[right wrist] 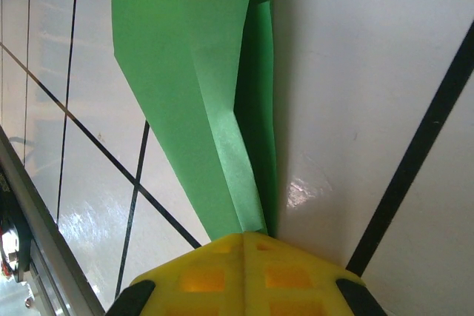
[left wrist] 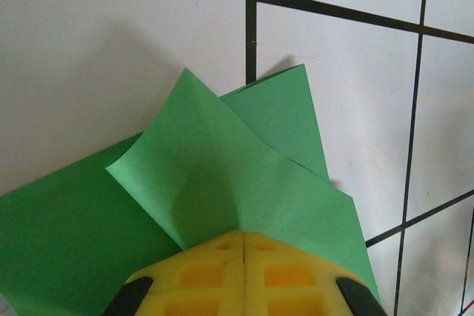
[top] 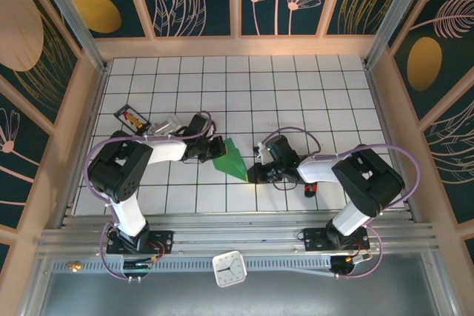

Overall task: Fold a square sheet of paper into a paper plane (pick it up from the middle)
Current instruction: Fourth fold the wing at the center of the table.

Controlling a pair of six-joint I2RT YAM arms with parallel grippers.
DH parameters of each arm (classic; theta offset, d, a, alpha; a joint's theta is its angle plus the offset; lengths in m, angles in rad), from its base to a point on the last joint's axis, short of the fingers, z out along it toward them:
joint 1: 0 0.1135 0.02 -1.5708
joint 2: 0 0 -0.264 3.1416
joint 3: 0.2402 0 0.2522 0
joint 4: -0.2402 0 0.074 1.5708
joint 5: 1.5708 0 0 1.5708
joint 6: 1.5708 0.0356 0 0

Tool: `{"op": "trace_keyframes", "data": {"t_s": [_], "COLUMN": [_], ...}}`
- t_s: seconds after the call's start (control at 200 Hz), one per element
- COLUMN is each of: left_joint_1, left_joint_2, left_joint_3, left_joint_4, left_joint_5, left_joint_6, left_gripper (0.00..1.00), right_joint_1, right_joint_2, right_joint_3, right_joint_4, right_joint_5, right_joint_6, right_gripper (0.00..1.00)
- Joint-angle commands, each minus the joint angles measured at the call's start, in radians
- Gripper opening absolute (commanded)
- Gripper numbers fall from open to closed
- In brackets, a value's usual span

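On open tiles (top: 296,94), left gripper (left wrist: 243,236) and right gripper (right wrist: 244,238) pinch plane (top: 231,159) ends.

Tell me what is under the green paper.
The white gridded table lies under the green paper, which partly curls up off it. Anything directly beneath its flat part is covered.

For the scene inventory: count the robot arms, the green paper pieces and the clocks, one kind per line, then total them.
Robot arms: 2 (left, right)
Green paper plane: 1
Clock: 1
Total: 4
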Motion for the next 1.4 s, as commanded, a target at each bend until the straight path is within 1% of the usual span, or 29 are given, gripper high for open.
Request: {"op": "trace_keyframes", "data": {"t_s": [0.0,0.045,0.135,0.265,0.36,0.38,0.505,0.555,0.595,0.686,0.771,0.861,1.066,1.206,1.396], "left_joint_1": [0.01,0.01,0.01,0.011,0.01,0.01,0.009,0.007,0.001,-0.034,-0.076,-0.103,-0.144,-0.154,-0.169], "left_joint_2": [0.022,0.018,0.0,-0.047,-0.075,-0.102,-0.192,-0.237,-0.273,-0.32,-0.289,-0.239,-0.164,-0.122,-0.087], "left_joint_3": [0.019,0.027,0.045,0.064,0.061,0.058,-0.007,-0.046,-0.08,-0.137,-0.139,-0.143,-0.172,-0.188,-0.188], "left_joint_4": [-0.049,-0.049,-0.049,-0.038,-0.029,-0.028,0.026,0.054,0.076,0.121,0.139,0.193,0.322,0.368,0.383], "left_joint_5": [-0.048,-0.046,-0.033,-0.006,0.013,0.017,0.054,0.063,0.066,0.077,0.123,0.154,0.188,0.197,0.203], "left_joint_6": [0.012,0.01,0.002,-0.015,-0.028,-0.032,-0.087,-0.116,-0.134,-0.175,-0.191,-0.225,-0.307,-0.336,-0.355], "left_gripper": [0.0,0.01,0.14,0.27,0.34,0.34,0.37,0.36,0.32,0.14,0.0,0.0,0.0,0.0,0.0], "right_joint_1": [0.002,0.004,0.014,0.022,0.022,0.024,0.026,0.027,0.027,0.028,0.028,0.027,0.028,0.027,0.027], "right_joint_2": [-0.002,0.007,0.022,0.026,0.023,0.023,0.022,0.022,0.022,0.021,0.019,0.019,0.018,0.019,0.019], "right_joint_3": [-0.044,-0.043,-0.041,-0.045,-0.05,-0.05,-0.055,-0.056,-0.056,-0.061,-0.061,-0.059,-0.062,-0.058,-0.058], "right_joint_4": [-0.103,-0.107,-0.105,-0.106,-0.107,-0.107,-0.101,-0.099,-0.099,-0.101,-0.104,-0.104,-0.101,-0.103,-0.105], "right_joint_5": [0.049,0.058,0.076,0.1,0.111,0.111,0.12,0.122,0.124,0.128,0.132,0.137,0.14,0.14,0.142], "right_joint_6": [-0.022,-0.018,0.003,0.031,0.049,0.052,0.071,0.076,0.077,0.08,0.08,0.082,0.085,0.082,0.077], "right_gripper": [0.0,0.0,0.0,0.0,0.0,0.0,0.0,0.0,0.0,0.0,0.0,0.0,0.0,0.0,0.0]}}
